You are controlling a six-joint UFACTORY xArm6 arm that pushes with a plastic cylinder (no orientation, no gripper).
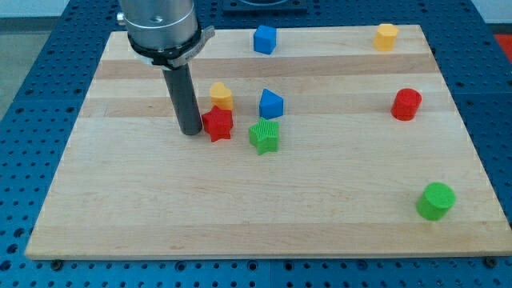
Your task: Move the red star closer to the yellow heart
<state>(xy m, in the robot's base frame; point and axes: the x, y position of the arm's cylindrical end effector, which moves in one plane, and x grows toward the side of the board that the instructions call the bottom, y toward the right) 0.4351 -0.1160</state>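
Note:
The red star (218, 124) lies left of the board's middle. The yellow heart (222, 95) sits just above it, nearly touching. My tip (191, 131) rests on the board right at the star's left side, touching or almost touching it. The rod rises from there to the arm's grey body at the view's top.
A green star (263, 136) lies just right of the red star, with a blue block (270, 104) above it. A blue cube (265, 38) and a yellow block (386, 36) are at the top. A red cylinder (406, 104) and a green cylinder (436, 200) are at the right.

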